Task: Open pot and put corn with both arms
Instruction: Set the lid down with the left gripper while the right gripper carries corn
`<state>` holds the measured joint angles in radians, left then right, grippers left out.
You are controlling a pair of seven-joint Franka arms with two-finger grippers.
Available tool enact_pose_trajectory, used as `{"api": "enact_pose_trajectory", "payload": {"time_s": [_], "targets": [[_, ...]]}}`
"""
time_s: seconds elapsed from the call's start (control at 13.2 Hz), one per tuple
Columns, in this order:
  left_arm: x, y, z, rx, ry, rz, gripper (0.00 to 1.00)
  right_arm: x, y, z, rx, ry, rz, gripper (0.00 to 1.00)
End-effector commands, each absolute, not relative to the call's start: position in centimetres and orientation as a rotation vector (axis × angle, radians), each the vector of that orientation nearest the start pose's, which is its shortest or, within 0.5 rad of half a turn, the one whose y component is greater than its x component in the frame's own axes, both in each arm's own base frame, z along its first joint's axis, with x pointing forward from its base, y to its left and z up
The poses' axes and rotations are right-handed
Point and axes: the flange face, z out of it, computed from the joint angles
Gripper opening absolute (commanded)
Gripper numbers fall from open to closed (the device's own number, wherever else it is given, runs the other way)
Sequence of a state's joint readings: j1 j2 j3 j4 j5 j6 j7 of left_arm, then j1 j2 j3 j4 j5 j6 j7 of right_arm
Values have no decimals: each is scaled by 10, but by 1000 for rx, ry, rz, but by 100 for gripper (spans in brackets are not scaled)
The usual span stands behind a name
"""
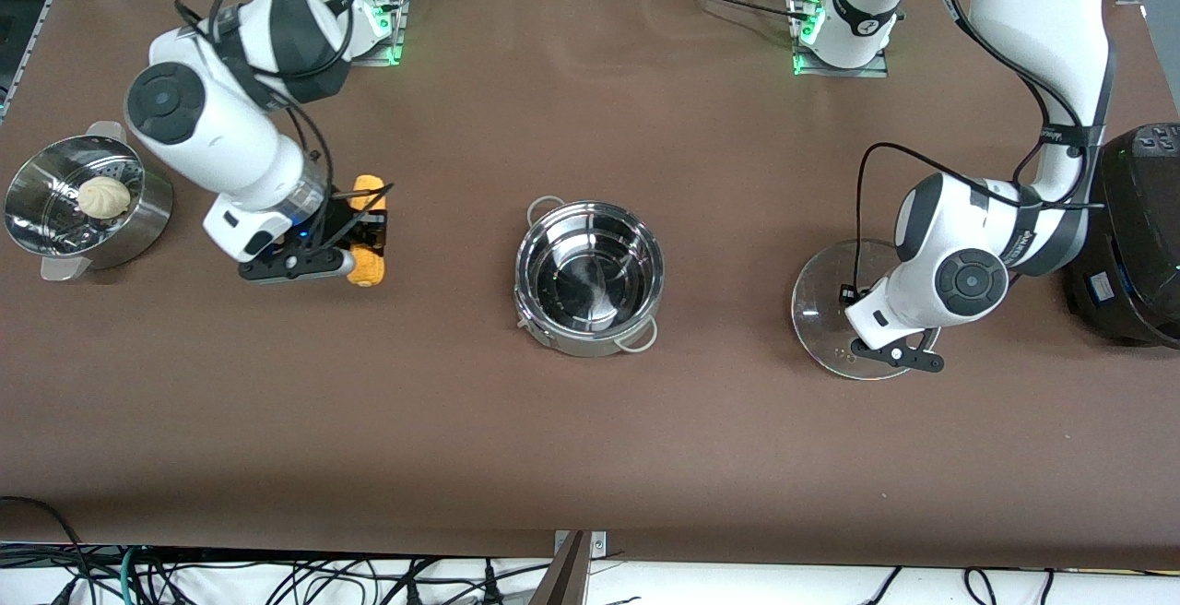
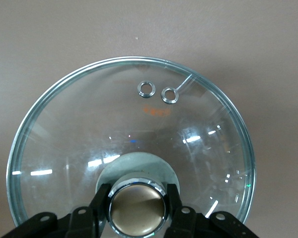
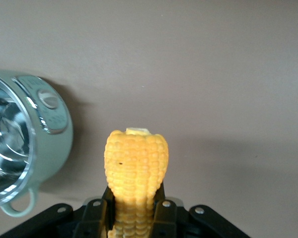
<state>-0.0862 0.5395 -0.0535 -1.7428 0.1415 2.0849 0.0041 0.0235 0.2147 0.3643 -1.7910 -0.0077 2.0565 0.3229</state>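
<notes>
The pot [image 1: 590, 278] stands uncovered in the middle of the table, its shiny inside bare; the right wrist view catches its wall and a wire handle [image 3: 20, 148]. Its clear glass lid [image 1: 830, 310] [image 2: 129, 129] is at the left arm's end of the table. My left gripper [image 1: 871, 308] [image 2: 137, 198] is shut on the lid's round knob, one finger on each side. The corn [image 1: 371, 190] [image 3: 136, 158] is at the right arm's end, clamped in my shut right gripper [image 1: 367, 229] [image 3: 135, 210]. I cannot tell whether the lid touches the table.
A perforated steel steamer pot [image 1: 28, 172] holding a pale bun [image 1: 103, 196] stands at the right arm's end. A big black cooker [image 1: 1138, 236] sits at the left arm's end, close to the left arm's elbow. Brown cloth covers the table.
</notes>
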Motion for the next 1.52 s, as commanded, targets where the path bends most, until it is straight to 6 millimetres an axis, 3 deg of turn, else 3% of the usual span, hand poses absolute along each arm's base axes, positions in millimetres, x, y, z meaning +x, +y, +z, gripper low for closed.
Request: {"api": "enact_pose_trajectory", "payload": {"time_s": [0.0,0.15,0.3,0.38,0.45,0.61,0.76,1.06,1.21,1.44], "targets": [[622,-77,247,-2999,427,229,7,566,289,452,-3083,25,-75,23],[621,-60,237,-3011,418,203,11,557,334,450,-3108,84,-88,23],[613,-58,218,-3021,422,183,26,555,366,443,-3103,130,-64,21],[613,-50,213,-3026,404,181,67,555,378,440,-3096,159,-63,21],[613,-42,212,-3029,388,185,100,554,389,437,-3096,189,-69,21],[615,-39,214,-3028,410,184,100,554,412,430,-3083,252,-72,21],[617,-39,229,-3025,406,165,100,555,433,423,-3085,270,-96,20],[616,-46,315,-3010,403,96,100,549,467,410,-3084,302,-92,15],[612,-55,371,-3006,401,83,100,552,483,408,-3101,297,-95,13],[610,-72,479,-2996,404,15,100,559,496,395,-3112,282,-108,12]]}}
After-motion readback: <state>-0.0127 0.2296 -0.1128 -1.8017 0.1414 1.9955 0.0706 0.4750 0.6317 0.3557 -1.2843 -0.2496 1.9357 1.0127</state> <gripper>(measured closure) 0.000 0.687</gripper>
